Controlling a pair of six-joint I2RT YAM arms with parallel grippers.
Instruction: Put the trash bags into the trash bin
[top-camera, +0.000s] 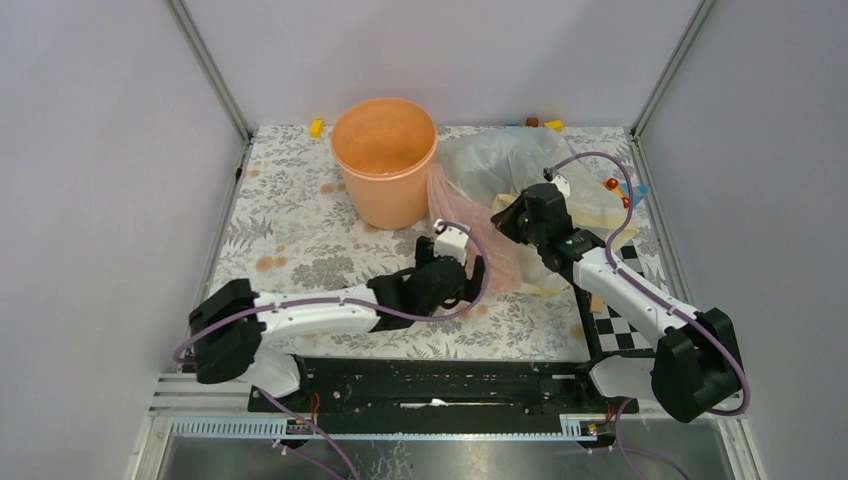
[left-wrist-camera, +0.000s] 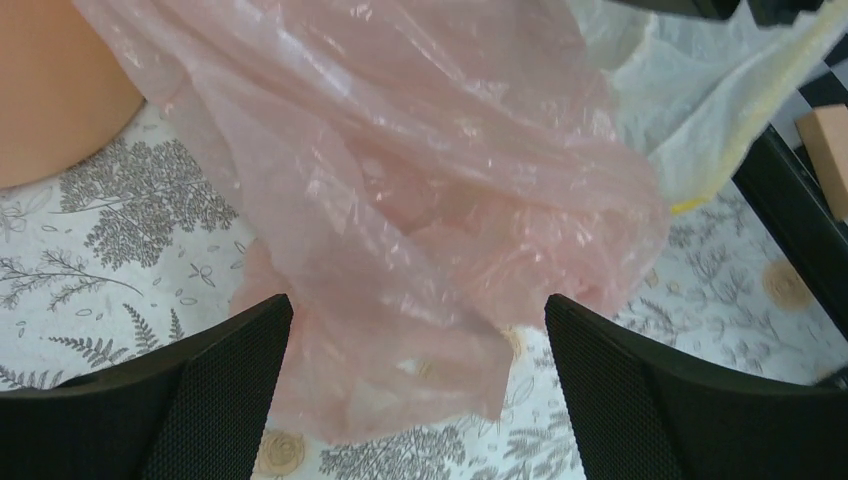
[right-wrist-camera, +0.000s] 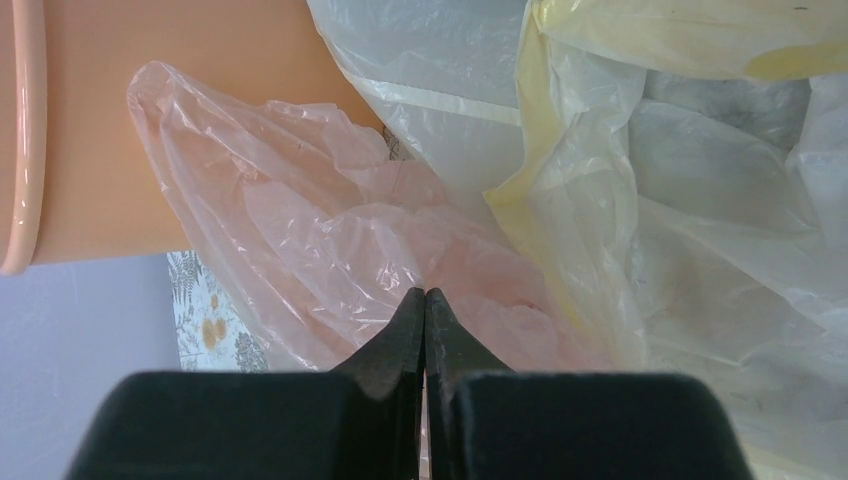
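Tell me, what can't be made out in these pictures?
- Small bits at the table's far edge: too small to name, top view.
- Checkered board: partly covered by the right arm, top view.
- Pink bag: top cut off by the upper edge, left wrist view.
- Bucket: only outer wall shows, cropped by the frame, both wrist views.

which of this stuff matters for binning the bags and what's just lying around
Job: pink trash bag, clear whitish bag, pale yellow bag, peach-orange bucket.
Lying about: checkerboard, small yellow block.
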